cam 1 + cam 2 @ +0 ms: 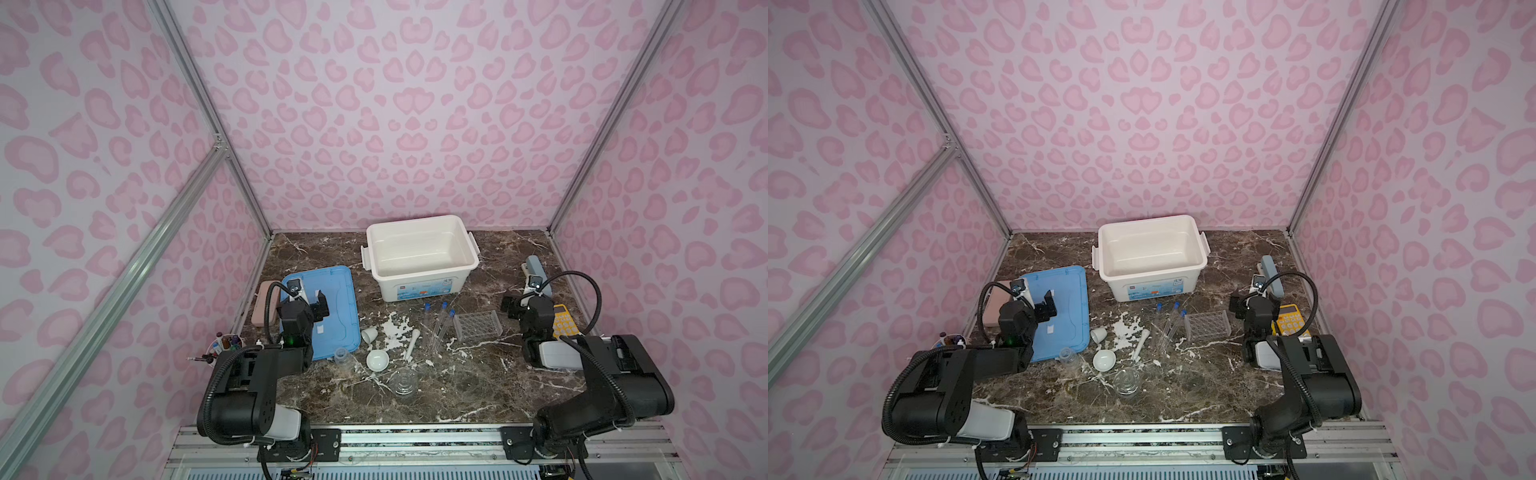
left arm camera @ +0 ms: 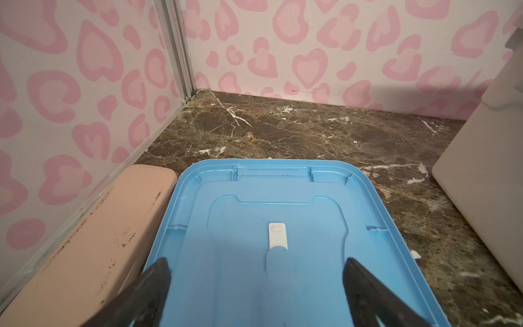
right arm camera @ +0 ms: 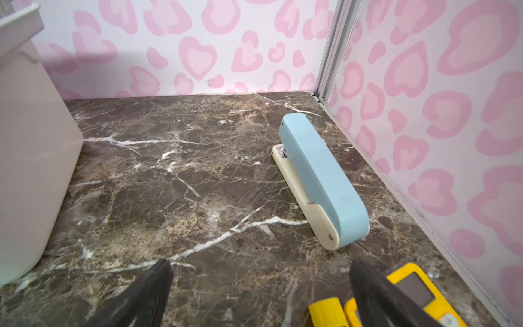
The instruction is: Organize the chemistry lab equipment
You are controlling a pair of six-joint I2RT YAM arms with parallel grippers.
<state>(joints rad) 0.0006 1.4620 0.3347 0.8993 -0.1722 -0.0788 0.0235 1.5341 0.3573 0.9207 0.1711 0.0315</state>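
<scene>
My left end effector (image 2: 256, 271) hangs over the blue lid (image 2: 283, 198), its two dark fingers spread wide and holding nothing. A pink case (image 2: 93, 240) lies along the wall just beside that lid. My right end effector (image 3: 260, 271) is also spread wide and holds nothing. It hangs above the marble surface (image 1: 457, 386) near a blue stapler (image 3: 319, 175), with the yellow calculator (image 3: 416, 286) under its outer finger.

The lab equipment lies in the middle of the surface, between my two arms and nearer to me than the open white bin (image 1: 415, 286). Three test tubes (image 1: 436, 328) lie side by side, their blue caps toward the bin. The clear rack (image 1: 478, 326) stands just beside them on the right. Left of the tubes lies the white pestle (image 1: 411, 345). Farther left, the small white cup (image 1: 369, 334) is tipped on its side near the lid's edge. The white dish (image 1: 377, 359) sits upright just nearer to me than that cup. The small clear flask (image 1: 341, 357) stands at the lid's near corner; I cannot tell whether it touches the lid. The glass beaker (image 1: 404, 382) stands upright, closest to me and apart from the rest. A cup of pens (image 1: 224, 345) sits by the left wall.
</scene>
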